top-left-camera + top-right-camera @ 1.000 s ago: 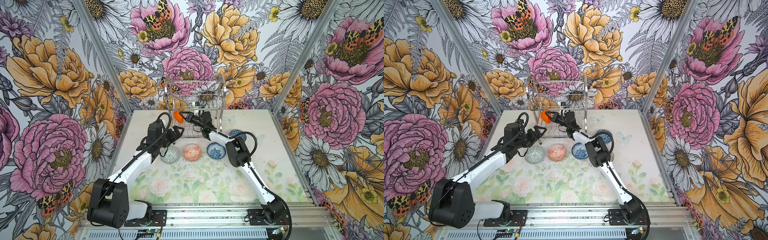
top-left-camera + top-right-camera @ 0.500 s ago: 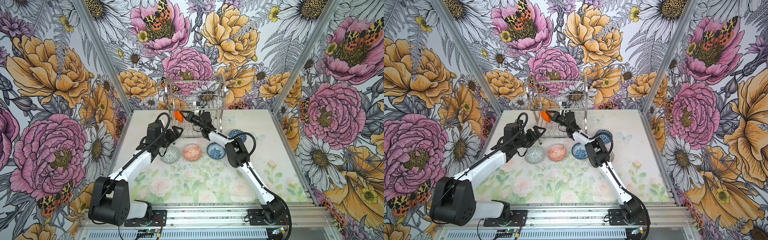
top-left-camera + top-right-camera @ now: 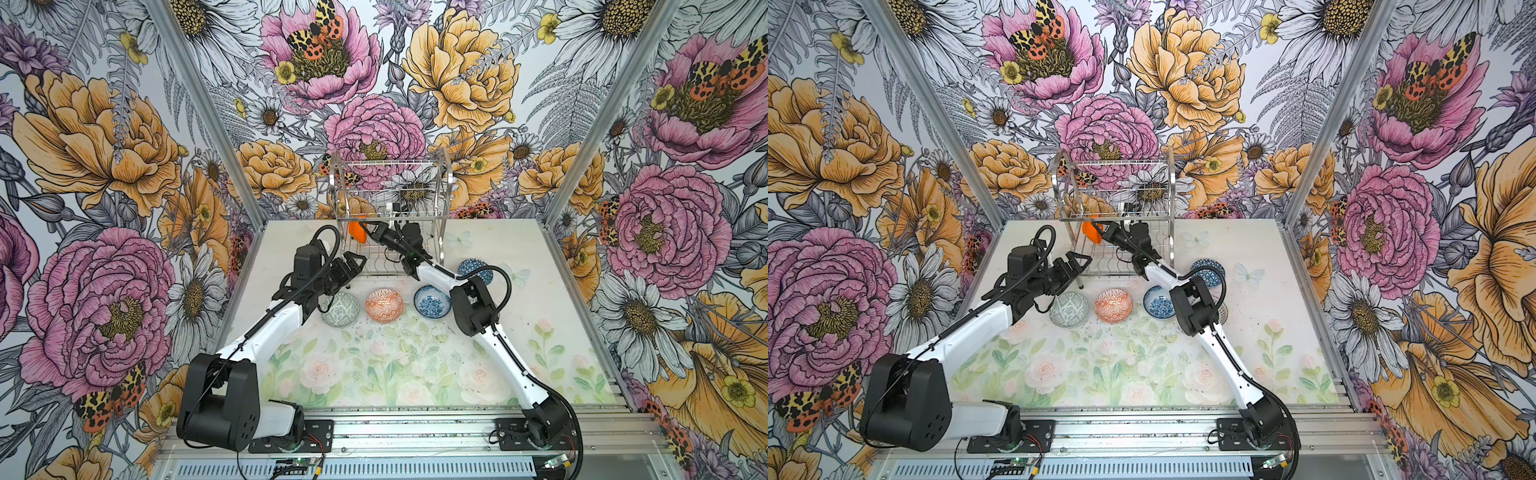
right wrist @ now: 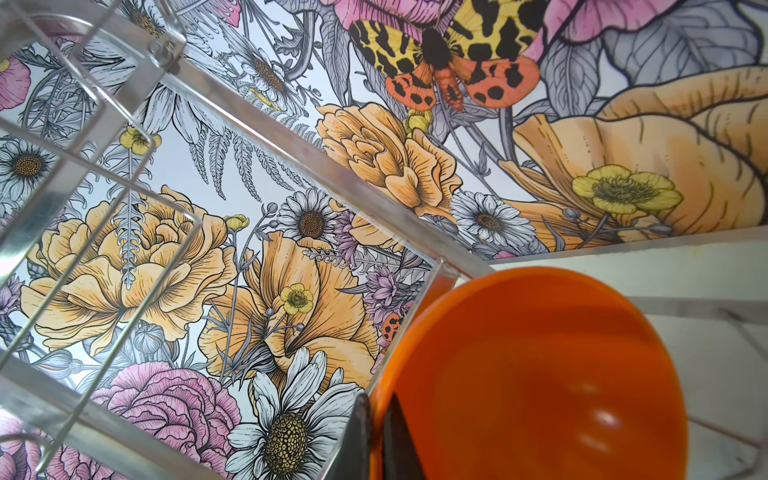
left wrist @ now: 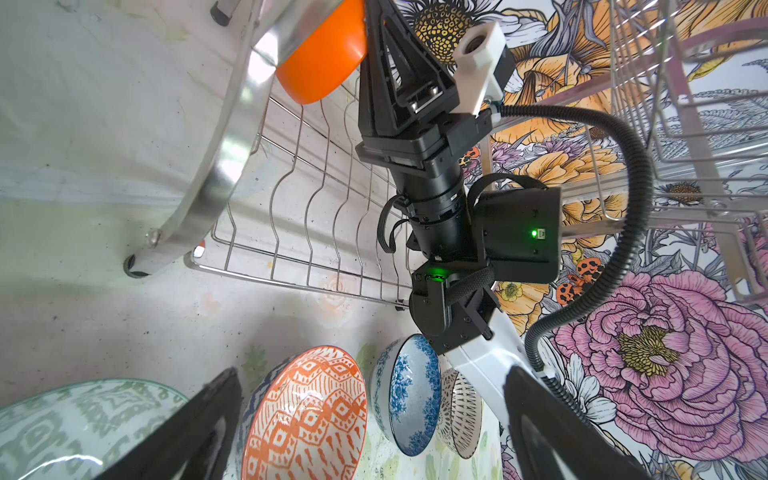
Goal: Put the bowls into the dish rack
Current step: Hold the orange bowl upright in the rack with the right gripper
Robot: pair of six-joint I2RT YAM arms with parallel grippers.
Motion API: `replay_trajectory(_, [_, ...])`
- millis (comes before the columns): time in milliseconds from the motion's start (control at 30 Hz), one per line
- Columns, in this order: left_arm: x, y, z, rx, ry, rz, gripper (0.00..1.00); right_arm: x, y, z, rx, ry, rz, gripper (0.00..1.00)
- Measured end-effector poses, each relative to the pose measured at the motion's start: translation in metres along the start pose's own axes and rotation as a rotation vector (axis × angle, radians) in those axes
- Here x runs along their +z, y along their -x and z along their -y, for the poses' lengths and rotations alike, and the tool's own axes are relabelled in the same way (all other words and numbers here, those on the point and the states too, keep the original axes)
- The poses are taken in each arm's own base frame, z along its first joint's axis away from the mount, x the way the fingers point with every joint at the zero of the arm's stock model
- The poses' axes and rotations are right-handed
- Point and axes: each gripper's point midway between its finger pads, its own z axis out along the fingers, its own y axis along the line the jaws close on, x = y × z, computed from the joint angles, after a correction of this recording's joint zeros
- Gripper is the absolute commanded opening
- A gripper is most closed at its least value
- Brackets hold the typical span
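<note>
The right gripper (image 4: 376, 440) is closed on the rim of the orange bowl (image 3: 357, 235), with one finger inside the bowl and one outside. It holds the bowl tipped up on its side at the left end of the bottom shelf of the dish rack (image 5: 224, 166), just beside the shiny side band. I cannot tell if the bowl sits on the wires yet. The rack stands at the back edge of the table (image 3: 374, 374). The left gripper (image 3: 353, 268) is wide open and holds nothing. It hangs by the front left corner of the rack, above the grey-green bowl (image 3: 340, 309). That bowl, the orange-white bowl (image 3: 384, 305) and the blue-white bowl (image 3: 432, 302) sit in a row in the middle of the table, in front of the rack. A dark blue bowl (image 3: 476, 268) sits closer to the right edge, and a black-white bowl (image 5: 457, 415) peeks out from behind the right arm. The bowls look hard, smooth and shiny, so they may slip and would likely chip or crack if dropped on the wires. They look small and fairly light. The best place to hold one is the rim, pinched from inside and outside, and it should be set down softly between the wires.
</note>
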Motion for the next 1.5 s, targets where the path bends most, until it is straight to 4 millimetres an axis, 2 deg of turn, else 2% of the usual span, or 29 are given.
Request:
replay_trajectory(733, [0.0011,-0.0018,-0.0002,-0.017,-0.003,-0.01,0.99,0.0054,0.0017,0.0015,0.002,-0.013,0.008,0.0])
replay_trajectory(1500, [0.0011,-0.0019,-0.0002,-0.017,-0.003,-0.01,0.99,0.004,0.0043,0.0047,0.099,-0.011,0.023,0.0])
